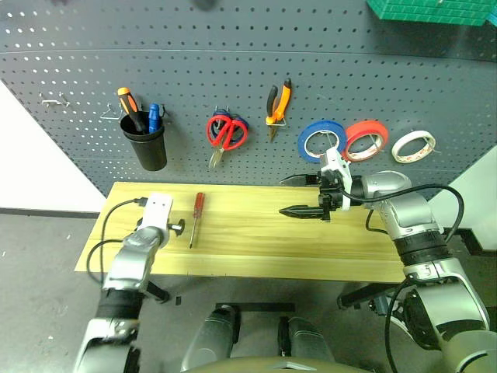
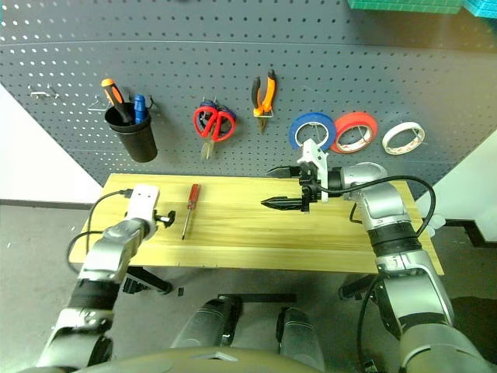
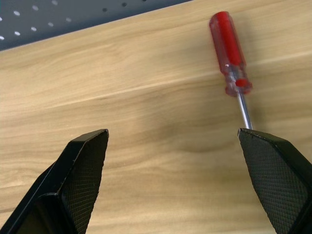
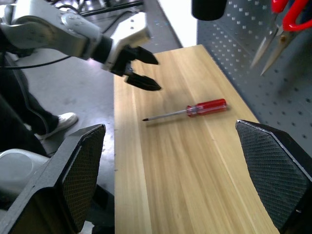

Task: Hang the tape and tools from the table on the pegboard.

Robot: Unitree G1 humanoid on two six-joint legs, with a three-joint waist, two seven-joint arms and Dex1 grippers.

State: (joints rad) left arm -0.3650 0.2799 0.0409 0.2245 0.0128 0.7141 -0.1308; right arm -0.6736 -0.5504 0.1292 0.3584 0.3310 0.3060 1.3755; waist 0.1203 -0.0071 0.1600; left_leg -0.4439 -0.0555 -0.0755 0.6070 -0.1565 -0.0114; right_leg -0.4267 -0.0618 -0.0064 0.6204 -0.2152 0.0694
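Red-handled screwdriver (image 1: pixel 196 215) is lying flat on the wood surface (image 1: pixel 256 249), the last task item not yet on the pegboard (image 1: pixel 233 70). Left pincer (image 4: pixel 139 68) is hovering just off its tip end, fingers (image 3: pixel 83 170) spread wide, holding nothing. In the left wrist view the shaft is running toward the far finger rather than between the two, so the tool is sitting off-centre to the pincer line.

Right pincer (image 1: pixel 299 194) is hanging open and empty over the middle of the surface, well apart from the screwdriver, pointing across toward it.

Already hanging beyond both pincers: red scissors (image 1: pixel 226 134), pliers (image 1: pixel 278 103), whitish tape (image 1: pixel 412 146), plus blue roll (image 1: pixel 321 141) and red-orange roll (image 1: pixel 365 140). Black cup (image 1: pixel 147 144) is holding the other screwdrivers.

Judgement: step in hand is the approach to grasp the screwdriver.

Risks:
- Closing from this offset is likely to catch the thin shaft with one finger only, pushing or rolling the tool away along the surface.
- Round handle and slim shaft are both prone to rolling toward the near edge if nudged.
- Gripping the shaft rather than the handle is likely to let it pivot or slip during the lift.
- Coming down too steeply could jam the fingertips into the wood.
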